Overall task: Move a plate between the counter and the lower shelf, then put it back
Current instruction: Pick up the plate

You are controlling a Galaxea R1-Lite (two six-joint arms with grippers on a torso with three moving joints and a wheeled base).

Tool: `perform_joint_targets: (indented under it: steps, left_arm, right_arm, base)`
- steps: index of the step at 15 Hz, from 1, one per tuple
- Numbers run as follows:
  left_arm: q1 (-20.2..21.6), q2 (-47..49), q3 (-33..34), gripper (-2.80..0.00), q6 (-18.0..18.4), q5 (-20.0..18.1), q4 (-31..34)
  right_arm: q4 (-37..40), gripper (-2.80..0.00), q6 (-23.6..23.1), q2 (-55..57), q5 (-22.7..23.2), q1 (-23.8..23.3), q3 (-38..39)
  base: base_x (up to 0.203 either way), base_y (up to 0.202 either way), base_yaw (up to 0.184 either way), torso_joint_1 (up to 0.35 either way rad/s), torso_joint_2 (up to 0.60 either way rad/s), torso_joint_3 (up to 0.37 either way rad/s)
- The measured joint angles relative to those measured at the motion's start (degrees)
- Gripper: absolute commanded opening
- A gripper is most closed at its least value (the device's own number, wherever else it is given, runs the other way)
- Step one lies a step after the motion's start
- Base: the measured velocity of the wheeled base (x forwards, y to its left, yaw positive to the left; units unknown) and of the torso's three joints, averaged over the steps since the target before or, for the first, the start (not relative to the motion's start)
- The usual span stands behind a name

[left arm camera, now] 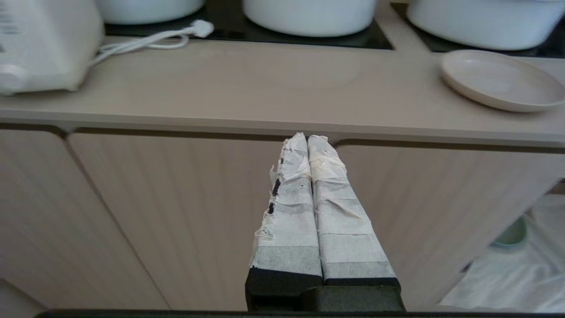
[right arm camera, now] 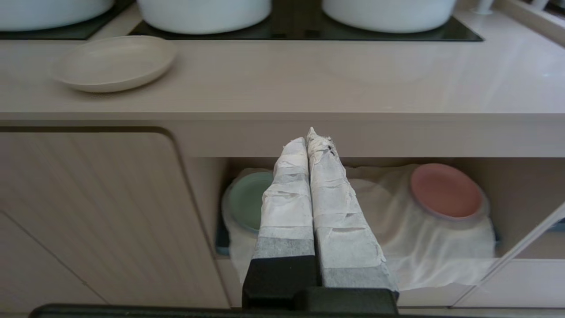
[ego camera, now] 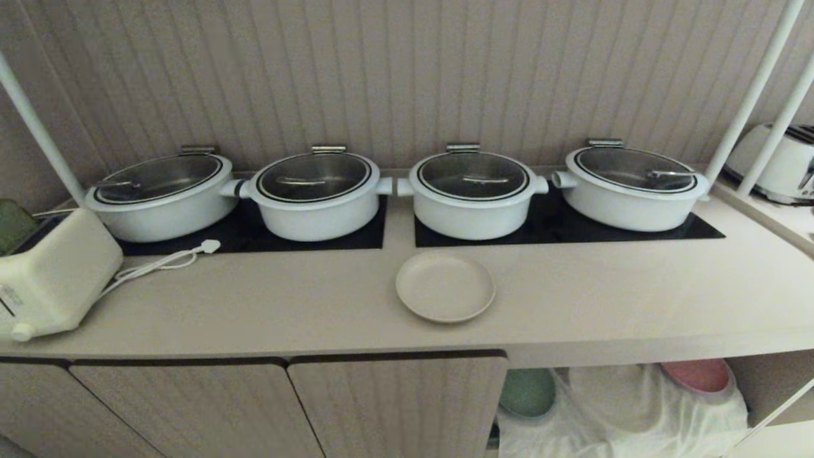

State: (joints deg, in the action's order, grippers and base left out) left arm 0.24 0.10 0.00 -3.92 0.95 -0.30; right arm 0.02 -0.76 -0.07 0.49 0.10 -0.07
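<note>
One round matte beige-cream plate lies flat, rim up, at centre frame on the long beige counter, before four white lidded pots. Round, it shows no long axis. Left gripper and right gripper have tips pressed together, empty.

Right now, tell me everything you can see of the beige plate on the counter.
The plate is round, matte beige-cream, with a low raised rim and a shallow, empty well. It lies flat and upright on the counter, in front of the gap between the two middle pots, apart from both. Nothing rests on it or touches it but the counter. Neither gripper is near it.
</note>
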Motion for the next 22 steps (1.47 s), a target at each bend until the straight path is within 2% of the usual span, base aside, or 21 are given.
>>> perform_joint_targets:
  steps: [2, 22]
  left_arm:
    - [0.0, 0.0, 0.0, -2.8, 0.0, 0.0, 0.0]
    - [0.0, 0.0, 0.0, -2.8, 0.2, -0.1, 0.0]
  right_arm:
    - [0.0, -2.8, 0.0, 0.0, 0.0, 0.0, 0.0]
    - [0.0, -2.8, 0.0, 0.0, 0.0, 0.0, 0.0]
  base:
    - [0.0, 0.137, 0.001, -0.003, 0.0, 0.005]
    - [0.0, 0.0, 0.0, 0.0, 0.0, 0.0]
